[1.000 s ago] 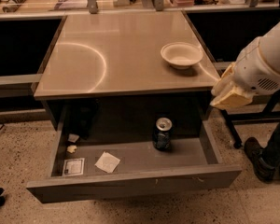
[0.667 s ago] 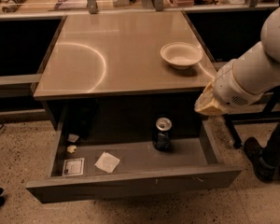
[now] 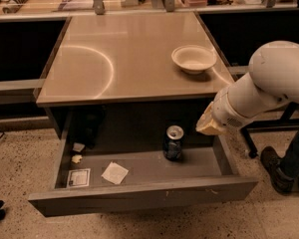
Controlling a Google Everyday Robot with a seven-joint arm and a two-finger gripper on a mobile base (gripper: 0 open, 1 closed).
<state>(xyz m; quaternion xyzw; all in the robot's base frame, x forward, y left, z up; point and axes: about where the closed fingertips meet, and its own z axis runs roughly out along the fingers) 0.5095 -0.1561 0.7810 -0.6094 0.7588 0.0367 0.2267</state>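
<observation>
A dark soda can (image 3: 173, 143) stands upright in the open drawer (image 3: 139, 190) under the tan table (image 3: 119, 54), right of the drawer's middle. My gripper (image 3: 208, 125) hangs at the end of the white arm (image 3: 269, 86), just off the table's front right corner and above the drawer's right side. It is nearest to the can, a short way right of it and above, and apart from it. Nothing shows in its hold. A white bowl (image 3: 193, 59) sits on the table top near the right edge, behind the gripper.
In the drawer's left half lie a white paper square (image 3: 114, 173), a small card (image 3: 78, 178) and two little scraps (image 3: 77, 153). A person's leg and shoe (image 3: 276, 168) stand on the floor at the right. Cluttered shelving runs along the back.
The arm has swung left and downward, carrying the gripper from beside the table's right edge to a spot over the drawer's right end, closer to the can.
</observation>
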